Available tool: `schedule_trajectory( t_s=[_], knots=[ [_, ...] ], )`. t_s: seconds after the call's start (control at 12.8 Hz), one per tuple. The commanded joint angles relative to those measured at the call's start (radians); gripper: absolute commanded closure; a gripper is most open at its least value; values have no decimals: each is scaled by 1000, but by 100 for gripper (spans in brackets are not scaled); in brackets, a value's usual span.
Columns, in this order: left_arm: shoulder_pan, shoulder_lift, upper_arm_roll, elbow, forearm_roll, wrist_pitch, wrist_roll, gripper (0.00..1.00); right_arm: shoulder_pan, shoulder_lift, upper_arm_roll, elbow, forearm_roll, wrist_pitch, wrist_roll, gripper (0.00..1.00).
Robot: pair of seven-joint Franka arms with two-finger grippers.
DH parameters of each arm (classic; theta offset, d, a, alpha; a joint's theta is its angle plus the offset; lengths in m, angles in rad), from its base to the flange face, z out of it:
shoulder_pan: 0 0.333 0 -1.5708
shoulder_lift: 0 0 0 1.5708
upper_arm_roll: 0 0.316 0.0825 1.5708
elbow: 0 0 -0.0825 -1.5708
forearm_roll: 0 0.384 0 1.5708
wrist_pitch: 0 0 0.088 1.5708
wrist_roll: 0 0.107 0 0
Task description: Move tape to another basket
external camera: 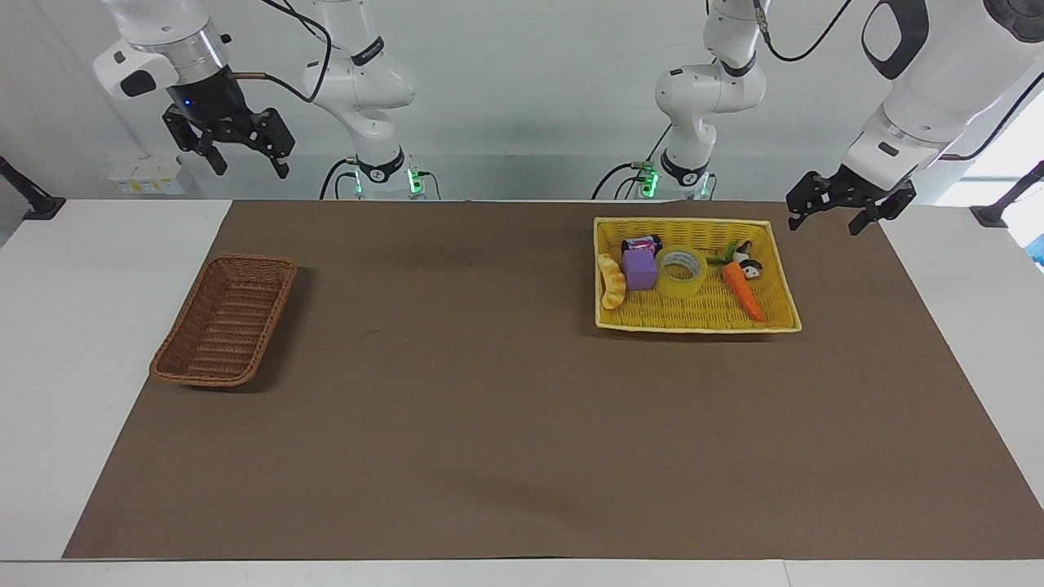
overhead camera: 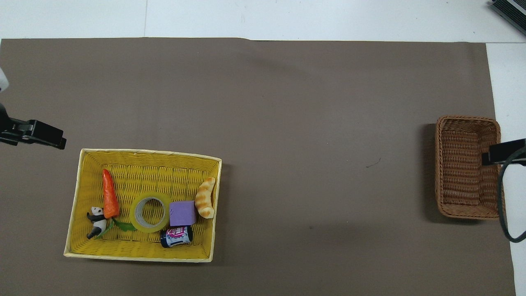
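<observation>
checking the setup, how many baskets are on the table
2: the yellow basket at the left arm's end, holding the tape; the brown wicker basket at the right arm's end.

Two baskets: one brown wicker basket (external camera: 223, 330) and one yellow basket (external camera: 775, 269). The yellow one holds six items (one each): tape (external camera: 682, 274), purple cube (external camera: 640, 269), carrot (external camera: 742, 289), panda figure (external camera: 749, 262), croissant (external camera: 612, 281), small can (external camera: 642, 243). Two grippers: left gripper (external camera: 849, 214), right gripper (external camera: 249, 159).

Tape (external camera: 682, 273) lies flat in yellow basket (external camera: 693, 322), open from above. Purple cube (external camera: 639, 269) touches it on one side; carrot (external camera: 742, 289) lies close on the other; small can (external camera: 642, 243) sits just nearer the robots. Brown basket (external camera: 224, 330) holds nothing. Mat (external camera: 457, 367) between baskets bare.
</observation>
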Motion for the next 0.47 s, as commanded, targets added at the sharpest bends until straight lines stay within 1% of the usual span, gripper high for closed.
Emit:
schedule_trajectory(
  t_s=[0.0, 0.39],
  knots=[
    [-6, -11, -2, 3, 16, -19, 9, 0, -10, 5, 6, 12, 0, -12, -24, 0],
    [-4, -13, -4, -1, 16, -19, 8, 0, -10, 5, 6, 14, 0, -12, -24, 0]
  ],
)
